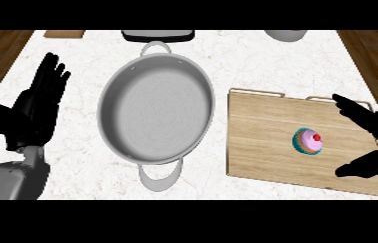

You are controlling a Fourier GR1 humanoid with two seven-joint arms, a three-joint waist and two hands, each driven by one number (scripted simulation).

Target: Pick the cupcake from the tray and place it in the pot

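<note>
Resting near the counter's (244, 62) left edge, the left hand (40, 99) stands with its fingers straight and pointing up, holding nothing. Just beside it, toward the middle of the white marbled top, sits the pot (156, 109), a wide grey pan with a loop handle at its far side and another at its near side; its inside is bare. To the right of the pot, apart from it, the wooden tray (266, 137) lies by the counter's right edge. The cupcake (309, 140), pink frosting with a red cherry in a teal wrapper, sits at about the middle of the tray. The right hand (362, 119) comes in at the tray's right end, fingers and thumb spread apart on either side of the cupcake without touching it.
</note>
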